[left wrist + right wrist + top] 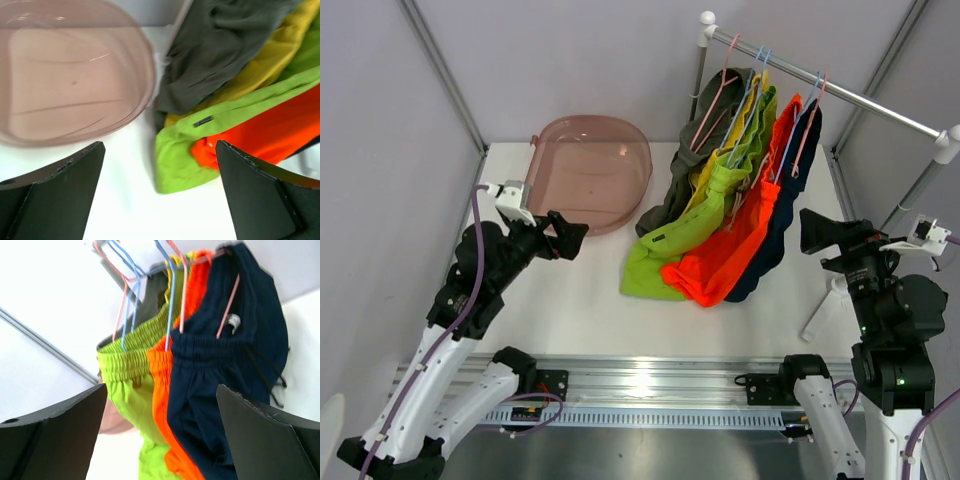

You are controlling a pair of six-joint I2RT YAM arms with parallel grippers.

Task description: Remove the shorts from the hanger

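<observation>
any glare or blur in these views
Top external: sharp, with a glare spot on the metal rail. Left wrist: soft focus, with thin highlights on the bowl. Right wrist: the wall is washed out white and the shorts are slightly soft.

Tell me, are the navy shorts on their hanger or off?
On. The navy shorts hang by the waistband from a pink hanger hooked over the rail.
</observation>
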